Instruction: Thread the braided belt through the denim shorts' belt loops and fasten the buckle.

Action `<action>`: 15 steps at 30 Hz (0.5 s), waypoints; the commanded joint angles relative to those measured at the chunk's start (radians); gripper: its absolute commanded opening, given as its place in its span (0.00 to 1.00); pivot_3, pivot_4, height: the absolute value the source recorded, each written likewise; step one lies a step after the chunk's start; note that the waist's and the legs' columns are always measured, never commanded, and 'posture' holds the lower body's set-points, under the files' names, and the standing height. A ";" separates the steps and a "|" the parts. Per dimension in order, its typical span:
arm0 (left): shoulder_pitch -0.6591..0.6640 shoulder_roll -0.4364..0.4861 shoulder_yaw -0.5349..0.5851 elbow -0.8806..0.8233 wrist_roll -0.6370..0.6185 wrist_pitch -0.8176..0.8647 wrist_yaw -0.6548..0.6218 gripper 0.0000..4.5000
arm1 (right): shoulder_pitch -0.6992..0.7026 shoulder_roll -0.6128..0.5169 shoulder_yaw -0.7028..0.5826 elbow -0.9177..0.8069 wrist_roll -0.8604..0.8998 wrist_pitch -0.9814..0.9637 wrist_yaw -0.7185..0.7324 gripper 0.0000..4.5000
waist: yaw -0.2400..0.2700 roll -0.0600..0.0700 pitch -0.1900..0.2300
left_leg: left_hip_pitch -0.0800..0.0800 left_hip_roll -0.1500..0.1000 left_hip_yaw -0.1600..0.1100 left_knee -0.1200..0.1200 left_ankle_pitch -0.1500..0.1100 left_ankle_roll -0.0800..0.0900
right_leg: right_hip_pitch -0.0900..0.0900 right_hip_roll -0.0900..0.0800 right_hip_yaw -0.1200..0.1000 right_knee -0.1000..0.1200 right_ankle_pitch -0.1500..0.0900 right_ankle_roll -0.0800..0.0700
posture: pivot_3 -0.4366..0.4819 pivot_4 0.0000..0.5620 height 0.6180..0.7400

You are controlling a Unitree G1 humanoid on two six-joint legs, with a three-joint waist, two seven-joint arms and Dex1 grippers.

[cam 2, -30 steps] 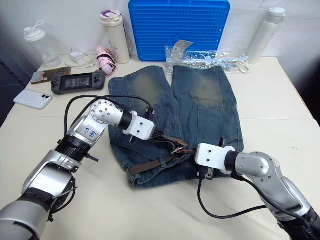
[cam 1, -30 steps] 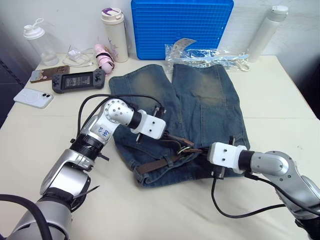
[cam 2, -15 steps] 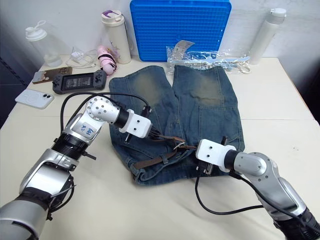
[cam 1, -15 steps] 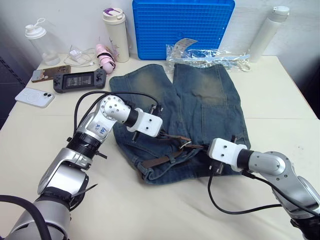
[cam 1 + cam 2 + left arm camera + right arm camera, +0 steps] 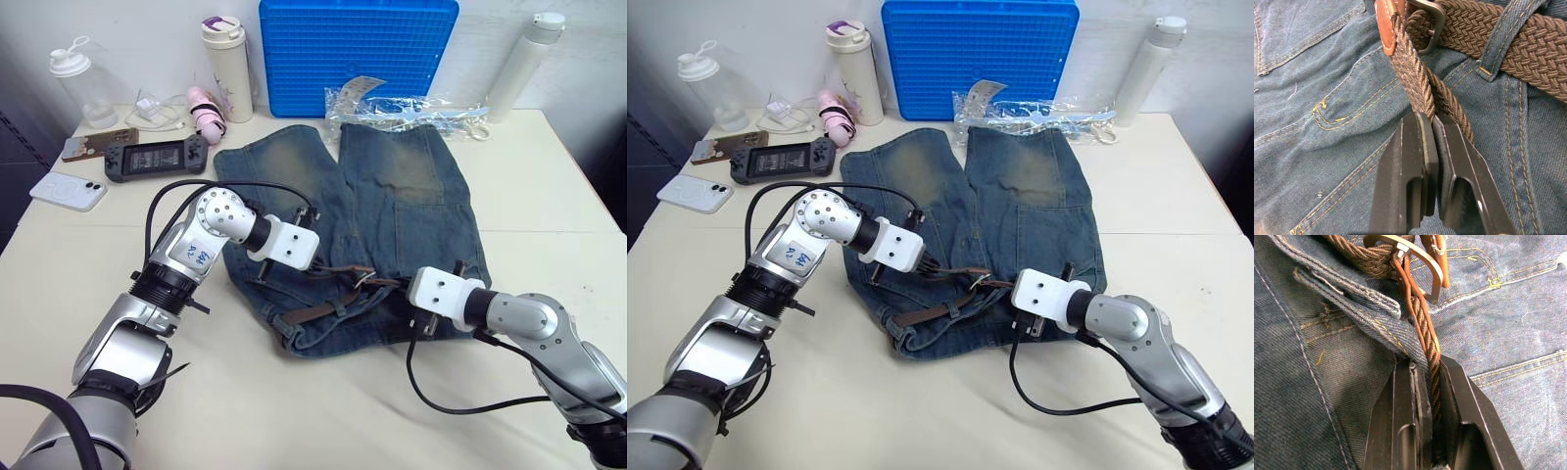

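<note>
Left wrist view, left gripper [image 5: 1434, 128] pinching braided belt [image 5: 1413, 81], right gripper [image 5: 1432, 369] likewise, buckle [image 5: 1429, 22] partly cropped

Denim shorts [image 5: 392, 211] lie mid-frame on a pale table [image 5: 294, 411]. The braided belt [image 5: 328, 308] runs along their lower edge, between the left gripper [image 5: 323, 267] and right gripper [image 5: 400, 286].

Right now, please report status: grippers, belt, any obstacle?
Both grippers, left and right, shut on the braided belt. Belt lies along the denim shorts waistband, through the buckle. No obstacle seen.
</note>
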 commanded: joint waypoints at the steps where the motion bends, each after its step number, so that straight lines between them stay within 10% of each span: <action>1: 0.006 0.025 0.015 -0.021 -0.007 0.015 -0.020 0.00 | -0.018 0.015 -0.035 -0.013 -0.049 -0.096 -0.058 0.02 | -0.002 0.000 0.000 | 0.000 0.000 0.000 0.000 0.000 0.000 | 0.000 0.000 0.000 0.000 0.000 0.000 | 0.48 0.27 0.61; 15: -0.003 0.033 0.015 -0.020 -0.014 0.023 -0.047 0.00 | 0.011 0.018 -0.027 0.048 -0.132 -0.249 -0.100 0.02 | -0.015 0.000 0.000 | 0.000 0.000 0.000 0.000 0.000 0.000 | 0.000 0.000 0.000 0.001 0.000 0.000 | 0.48 0.27 0.61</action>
